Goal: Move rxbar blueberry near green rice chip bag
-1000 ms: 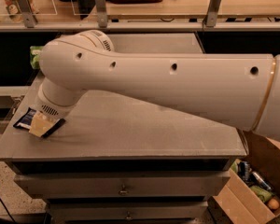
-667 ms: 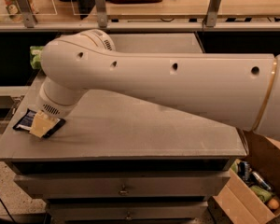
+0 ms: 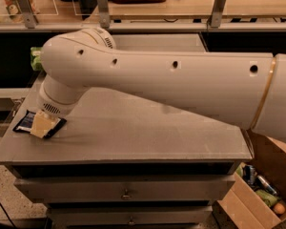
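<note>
Gripper (image 3: 42, 126) down over rxbar blueberry (image 3: 25, 122), front-left corner of worktop (image 3: 148, 132); grip state can't tell. Green rice chip bag (image 3: 35, 59) at back-left edge.

A thick white arm (image 3: 181, 85) reaches across from the right and bends down at the left; its claw (image 3: 42, 127) sits low at the front left corner of the grey tabletop (image 3: 148, 132), on top of the rxbar blueberry (image 3: 25, 123), which lies flat there; behind the arm's elbow, at the far left edge, a sliver of the green rice chip bag (image 3: 35, 60) shows, well apart from the bar; drawers (image 3: 126, 190) sit beneath; a cardboard box (image 3: 250, 202) holding cans stands on the floor at the right.
</note>
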